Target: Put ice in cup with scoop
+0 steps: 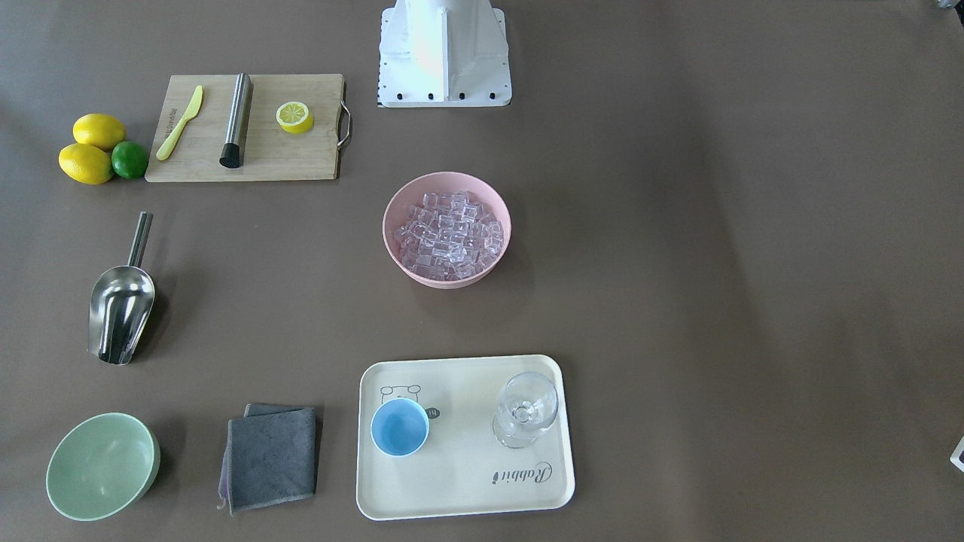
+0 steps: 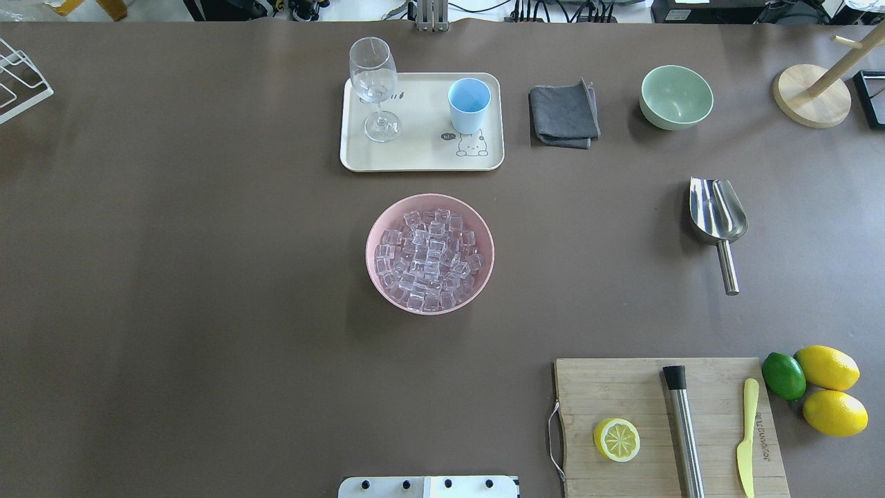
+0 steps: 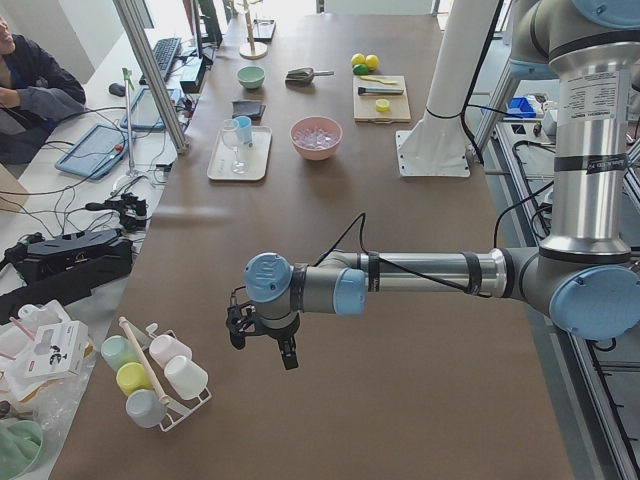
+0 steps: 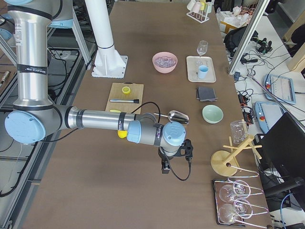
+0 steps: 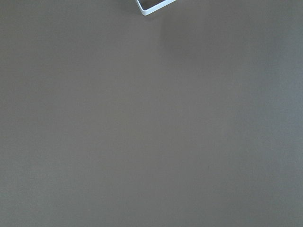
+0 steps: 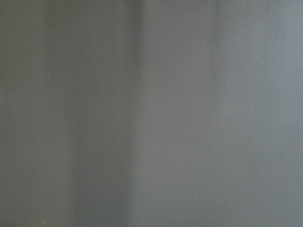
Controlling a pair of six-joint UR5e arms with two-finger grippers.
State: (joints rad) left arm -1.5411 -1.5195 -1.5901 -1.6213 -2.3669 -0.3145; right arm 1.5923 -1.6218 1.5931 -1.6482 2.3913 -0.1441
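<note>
The ice (image 2: 429, 259) fills a pink bowl (image 2: 368, 252) at the table's middle. The light-blue cup (image 2: 469, 105) stands upright and empty on a cream tray (image 2: 415, 149) beyond the bowl. The steel scoop (image 2: 718, 211) lies on the table at the right, handle towards the robot. Neither gripper is near these things. My left gripper (image 3: 263, 348) shows only in the exterior left view, over bare table at the left end. My right gripper (image 4: 176, 164) shows only in the exterior right view, over bare table at the right end. Both are wide open.
A clear stemmed glass (image 2: 374, 86) shares the tray. A grey cloth (image 2: 563, 114) and a pale green bowl (image 2: 675, 97) sit at the far right. A cutting board (image 2: 667, 425) holds a lemon half, a steel cylinder and a yellow knife. Lemons and a lime (image 2: 783, 374) lie beside it.
</note>
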